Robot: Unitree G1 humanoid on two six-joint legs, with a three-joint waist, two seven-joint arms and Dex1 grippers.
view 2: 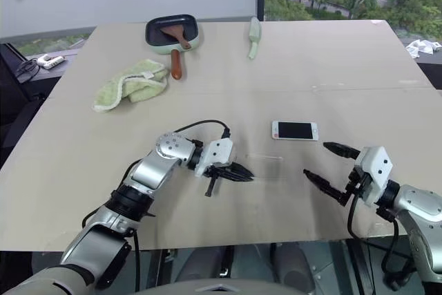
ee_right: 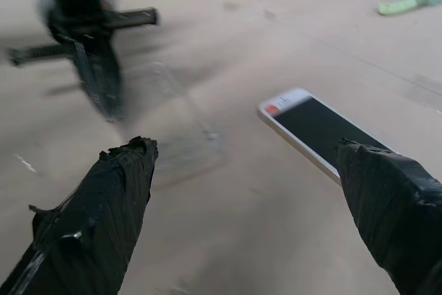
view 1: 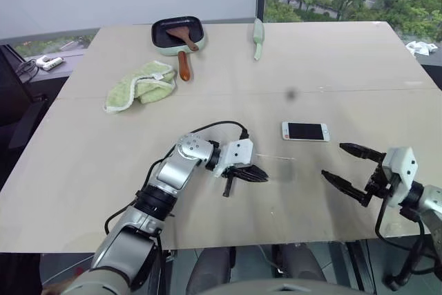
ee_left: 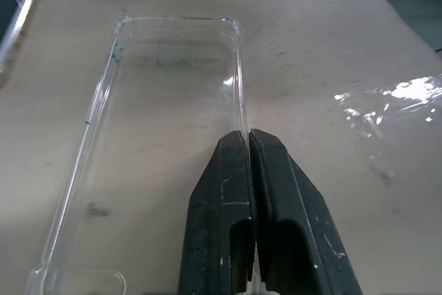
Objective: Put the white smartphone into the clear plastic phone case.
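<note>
The white smartphone (view 1: 304, 131) lies flat, screen up, on the tan table (view 1: 83, 164), right of centre. To its left and a little nearer lies the clear plastic phone case (ee_left: 166, 136), faint in the head views (view 1: 276, 160). My left gripper (view 1: 264, 175) points right and reaches the case's near long edge. In the left wrist view its jaws are shut together over that edge (ee_left: 247, 135). My right gripper (view 1: 333, 160) hovers open to the right of the case and nearer than the phone. The right wrist view shows the phone (ee_right: 318, 132) and the case (ee_right: 173, 129) between its spread fingers.
At the far side of the table are a green towel (view 1: 141, 84), a dark pan with a wooden spatula (view 1: 178, 34) and a pale green utensil (view 1: 258, 38). A seam (view 1: 345, 90) crosses the table beyond the phone. The table's front edge runs well nearer than both grippers.
</note>
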